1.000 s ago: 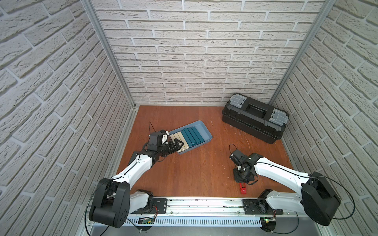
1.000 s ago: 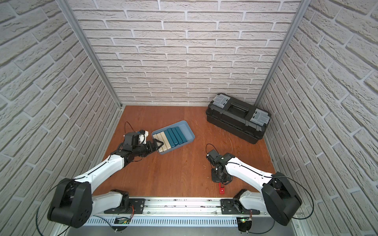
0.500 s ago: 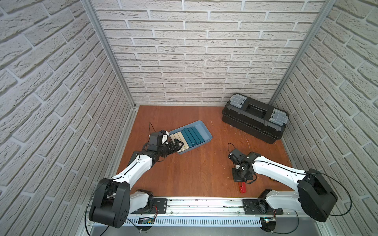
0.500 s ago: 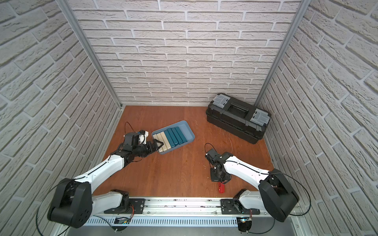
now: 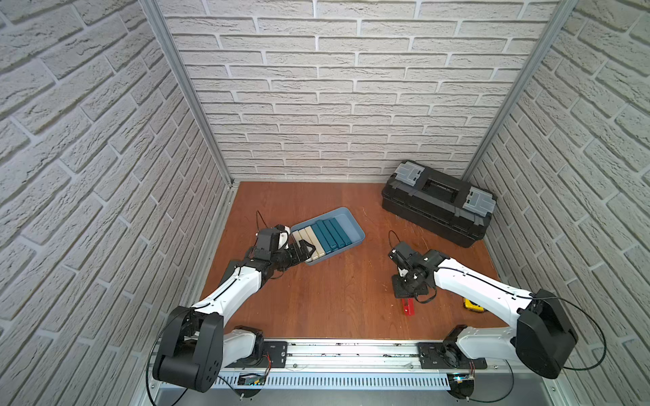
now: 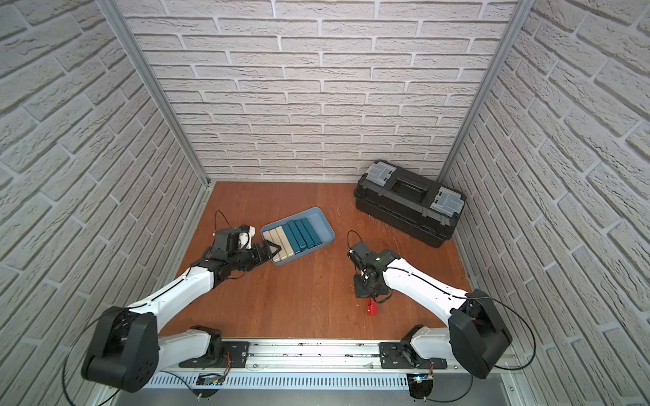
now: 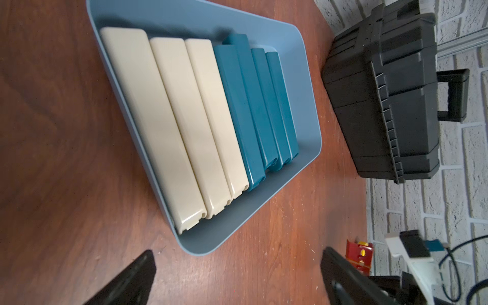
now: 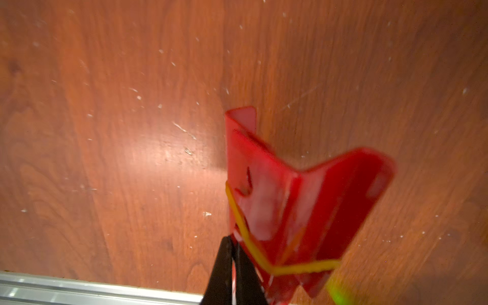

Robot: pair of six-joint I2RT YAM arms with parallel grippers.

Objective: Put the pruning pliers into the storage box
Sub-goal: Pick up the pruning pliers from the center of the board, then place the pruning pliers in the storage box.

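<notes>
Pinching one end of the pruning pliers (image 8: 290,198), the right gripper (image 5: 407,297) sits low near the table's (image 5: 316,298) front edge, right of middle, jaws narrow on the red tool, whose free end points toward that edge. The storage box (image 5: 353,228) lies leftward and rearward, well apart across bare wood, its long axis slanted. Cream bars (image 7: 169,118) and teal bars (image 7: 253,105) fill most of it; bare floor shows only along the end facing the right arm, probably the room to aim for, pliers turned parallel to the bars. The left gripper (image 5: 307,251), wide and empty, hovers at the box's opposite corner.
</notes>
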